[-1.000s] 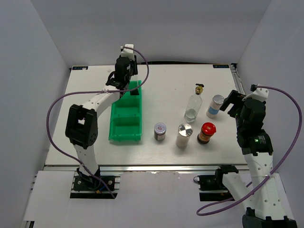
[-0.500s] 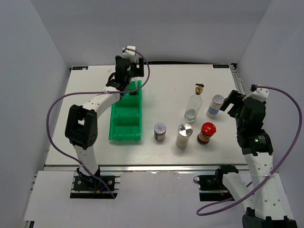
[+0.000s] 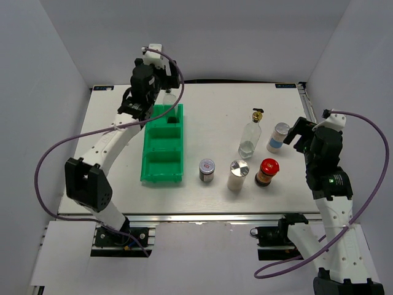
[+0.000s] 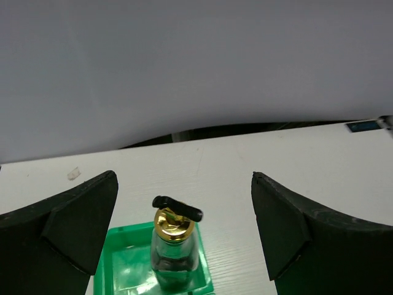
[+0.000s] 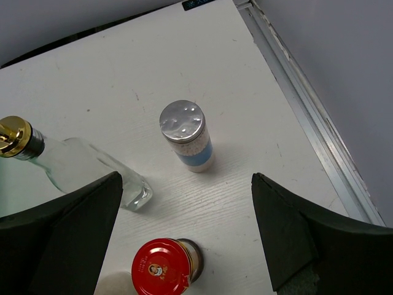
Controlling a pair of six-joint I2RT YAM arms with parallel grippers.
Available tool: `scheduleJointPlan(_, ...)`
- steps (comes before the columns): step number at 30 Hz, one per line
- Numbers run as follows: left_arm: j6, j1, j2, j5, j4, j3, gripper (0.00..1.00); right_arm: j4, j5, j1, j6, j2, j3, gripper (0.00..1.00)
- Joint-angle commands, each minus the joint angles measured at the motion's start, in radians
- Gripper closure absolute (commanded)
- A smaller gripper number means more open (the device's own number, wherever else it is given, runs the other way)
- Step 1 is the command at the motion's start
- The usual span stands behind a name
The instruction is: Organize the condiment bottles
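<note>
At far left, my left gripper [image 4: 184, 178] hangs spread over one clear glass gold-spouted bottle [image 4: 175, 252] standing in the green plastic bin's [image 3: 146, 157] far compartment. Still unsorted on the bench [image 3: 215, 110]: dark silver-lidded jar [image 3: 207, 170], white shaker [image 3: 238, 175], second glass bottle [image 3: 250, 138], red-lidded brown jar [image 3: 267, 172], blue-labelled white jar [image 3: 278, 136]. My right gripper [image 5: 186, 178] is spread, holding nothing.

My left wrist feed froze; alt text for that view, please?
A clear glass bottle with a gold-black spout stands upright in the green bin's end compartment, between the left gripper's open jaws, touching neither. White table and grey wall beyond.

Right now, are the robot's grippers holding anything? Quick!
Left gripper: open, empty; glass bottle stands free in green bin.
Right gripper: open, empty, near the blue-labelled jar.
</note>
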Motion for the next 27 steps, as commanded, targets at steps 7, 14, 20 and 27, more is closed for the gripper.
scheduleJointPlan(7, 0.0, -0.164, -0.156, 0.174, -0.086, -0.045, 0.02, -0.077, 0.013, -0.002, 0.083, 0.102, 0.086, 0.11)
scheduleJointPlan(14, 0.118, -0.358, -0.156, 0.315, -0.065, -0.16, 0.02, -0.106, -0.008, -0.002, 0.086, 0.124, 0.113, 0.1)
scheduleJointPlan(20, 0.086, -0.416, -0.074, 0.321, 0.038, -0.137, 0.02, -0.105, -0.088, -0.002, 0.052, 0.095, 0.109, 0.11)
scheduleJointPlan(27, 0.035, -0.459, 0.104, 0.31, 0.125, -0.03, 0.02, -0.112, -0.082, -0.001, 0.052, 0.078, 0.126, 0.11)
